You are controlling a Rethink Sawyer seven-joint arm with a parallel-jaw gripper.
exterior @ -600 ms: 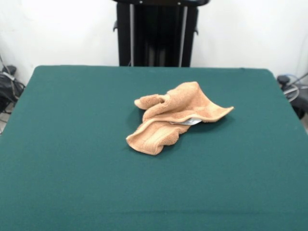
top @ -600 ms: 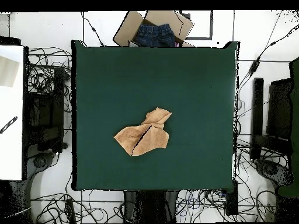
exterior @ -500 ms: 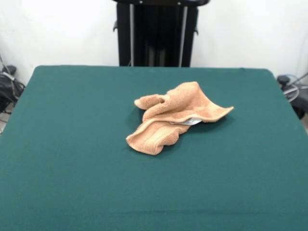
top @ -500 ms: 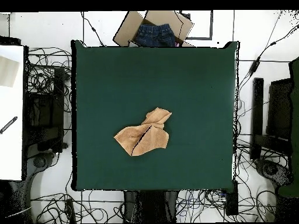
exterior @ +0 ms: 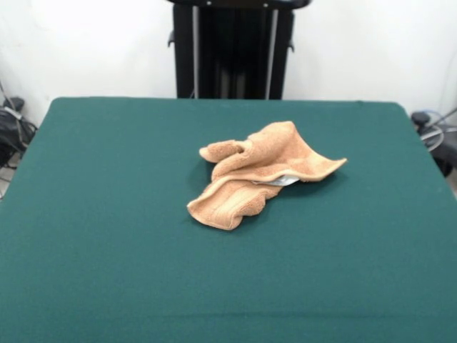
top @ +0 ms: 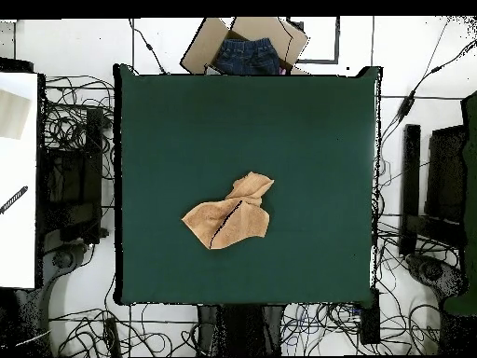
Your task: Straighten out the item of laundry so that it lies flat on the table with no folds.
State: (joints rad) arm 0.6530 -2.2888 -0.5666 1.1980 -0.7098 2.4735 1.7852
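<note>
The item of laundry (exterior: pixel 260 173) is a small tan terry towel lying crumpled near the middle of the table (exterior: pixel 107 214). It is folded over itself, with one corner rolled up at the left and a flap sticking out to the right. A bit of white tag shows under the right flap. From overhead the towel (top: pixel 229 216) sits a little below the centre of the green table (top: pixel 307 130). The gripper shows in neither view.
A cardboard box with blue jeans (top: pixel 247 48) sits just past the table's top edge in the overhead view. Cables and dark equipment (top: pixel 70 177) lie on the floor round the table's sides. A white surface (top: pixel 17 177) stands at the left.
</note>
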